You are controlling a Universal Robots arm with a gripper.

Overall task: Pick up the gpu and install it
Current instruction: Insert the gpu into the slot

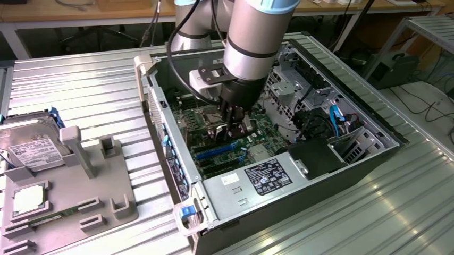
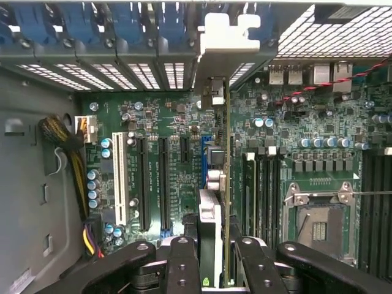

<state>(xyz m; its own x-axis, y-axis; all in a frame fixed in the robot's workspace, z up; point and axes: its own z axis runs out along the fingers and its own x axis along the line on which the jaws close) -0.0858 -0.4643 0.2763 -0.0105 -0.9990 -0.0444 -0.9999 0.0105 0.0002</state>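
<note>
My gripper (image 1: 234, 123) is down inside the open computer case (image 1: 369, 114), over the green motherboard (image 1: 266, 130). In the wrist view the gpu (image 2: 211, 214) appears edge-on, standing upright. The gripper (image 2: 214, 260) is shut on it, one black finger (image 2: 182, 263) on each side. Its silver end bracket (image 2: 223, 43) reaches the row of rear slot openings in the case wall. The card's lower edge hangs over the blue slot (image 2: 205, 150), beside two black slots (image 2: 164, 184) and a white slot (image 2: 119, 177). Whether it is seated in the slot I cannot tell.
A grey holder (image 1: 78, 186) at the exterior view's left carries a hard drive (image 1: 32, 146), a processor (image 1: 30, 197) and a green memory stick (image 1: 50, 217). Inside the case are the power supply (image 1: 262, 178), a CPU socket (image 2: 318, 223), memory slots (image 2: 260, 190) and yellow-black cables (image 2: 76, 162).
</note>
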